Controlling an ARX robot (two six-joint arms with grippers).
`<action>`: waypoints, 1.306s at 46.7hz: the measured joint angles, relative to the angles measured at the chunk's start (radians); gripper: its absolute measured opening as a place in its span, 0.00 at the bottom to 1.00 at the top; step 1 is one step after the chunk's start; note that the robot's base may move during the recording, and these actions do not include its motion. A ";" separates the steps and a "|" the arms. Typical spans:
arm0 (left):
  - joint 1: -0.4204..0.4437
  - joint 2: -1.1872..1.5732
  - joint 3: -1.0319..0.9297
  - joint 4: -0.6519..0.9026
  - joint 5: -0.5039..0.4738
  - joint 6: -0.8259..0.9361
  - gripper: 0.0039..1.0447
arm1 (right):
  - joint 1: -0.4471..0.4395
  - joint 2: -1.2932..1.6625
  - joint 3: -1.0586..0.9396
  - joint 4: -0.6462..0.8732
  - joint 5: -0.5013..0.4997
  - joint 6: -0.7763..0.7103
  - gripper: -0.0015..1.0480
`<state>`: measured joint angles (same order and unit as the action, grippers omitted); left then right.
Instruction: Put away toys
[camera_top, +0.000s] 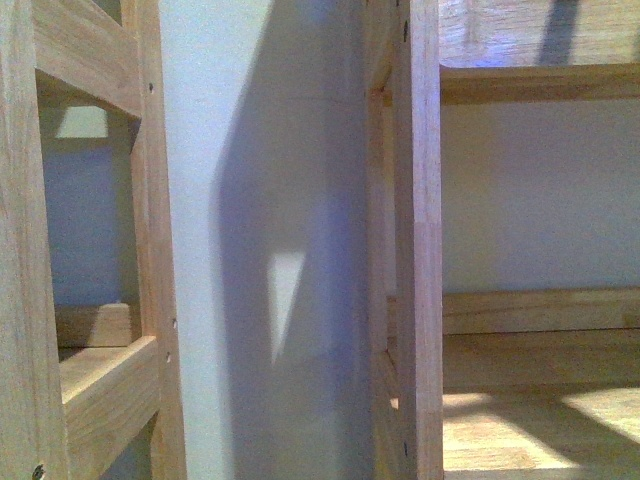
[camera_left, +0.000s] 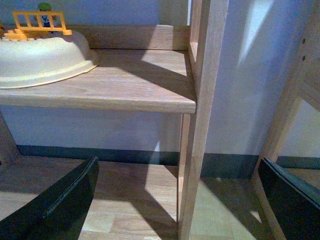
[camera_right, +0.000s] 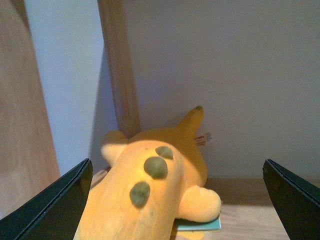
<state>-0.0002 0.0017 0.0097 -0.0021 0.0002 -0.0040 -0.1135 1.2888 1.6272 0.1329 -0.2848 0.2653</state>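
Note:
In the right wrist view an orange-yellow plush toy (camera_right: 150, 190) with olive-green bumps along its back lies on a wooden shelf board (camera_right: 250, 220) against the white wall. A teal tag pokes out from under it. My right gripper (camera_right: 177, 200) is open, its dark fingers (camera_right: 55, 210) wide on either side of the toy and not touching it. My left gripper (camera_left: 180, 200) is open too, with nothing between its fingers (camera_left: 65, 205), facing a wooden shelf post (camera_left: 200, 115). Neither gripper shows in the front view.
A cream dish (camera_left: 40, 60) with a small orange toy fence (camera_left: 42, 22) on top of it sits on a wooden shelf (camera_left: 125, 85). Wooden shelf uprights (camera_top: 415, 250) and rails (camera_top: 100, 390) stand close ahead in the front view, with a white wall (camera_top: 270, 200) behind.

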 joint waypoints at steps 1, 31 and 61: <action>0.000 0.000 0.000 0.000 0.000 0.000 0.95 | -0.006 -0.027 -0.035 0.013 -0.004 0.000 1.00; 0.000 0.000 0.000 0.000 0.000 0.000 0.95 | 0.007 -0.806 -0.882 -0.148 0.097 -0.052 0.90; 0.000 0.000 0.000 0.000 0.000 0.000 0.95 | 0.110 -1.103 -1.386 -0.199 0.284 -0.256 0.18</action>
<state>-0.0002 0.0017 0.0097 -0.0021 0.0002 -0.0040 -0.0036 0.1860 0.2409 -0.0658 -0.0010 0.0097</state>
